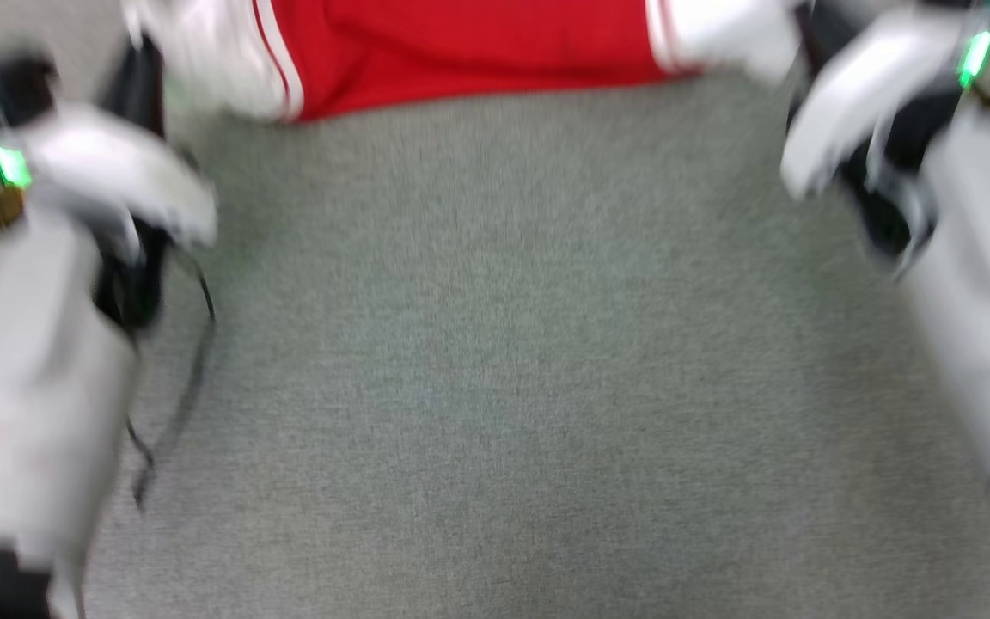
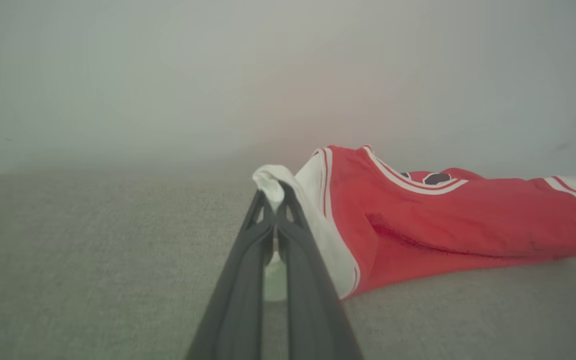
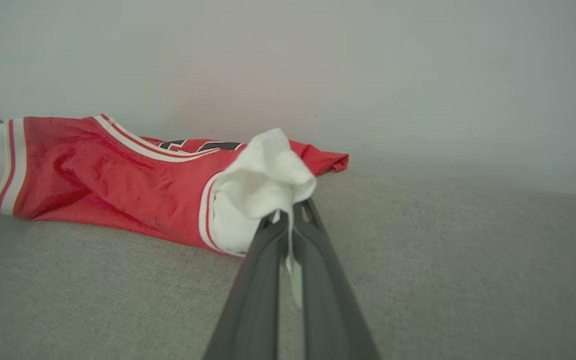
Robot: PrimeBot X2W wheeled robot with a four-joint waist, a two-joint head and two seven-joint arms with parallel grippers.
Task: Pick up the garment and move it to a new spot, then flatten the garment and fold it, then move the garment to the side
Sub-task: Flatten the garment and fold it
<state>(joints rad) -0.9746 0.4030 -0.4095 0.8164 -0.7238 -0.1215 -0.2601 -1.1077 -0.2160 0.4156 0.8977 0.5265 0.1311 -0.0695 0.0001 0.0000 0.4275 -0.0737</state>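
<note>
The garment (image 2: pixel 443 225), a red jersey-style T-shirt of smooth cloth with white short sleeves and red-white striped trim, lies on the grey woven surface (image 1: pixel 495 387), close in front of the pale wall (image 2: pixel 168 75). Its neck opening is turned up and its red body has a long crease across it.

The left gripper (image 2: pixel 274 197) is fully closed, and its two long dark fingers pinch a small fold of one white sleeve (image 2: pixel 318 220) right at their tips. The right gripper (image 3: pixel 289 215) is closed in the same way on the other white sleeve (image 3: pixel 258 190), which bunches above its tips. Both grippers hold the cloth from the side away from the wall. The head view is blurred, so I cannot tell from it how high the sleeves are lifted.

I judge that the step in hand is carrying and spreading the garment. To do it well, both arms should travel together at the same height and speed, away from the wall, so the body follows without twisting. The sleeves should be drawn gently apart, so the crease is stretched out. Each grip has only a little cloth, so a sudden pull may slip it out; slow and even tension is safer.
</note>
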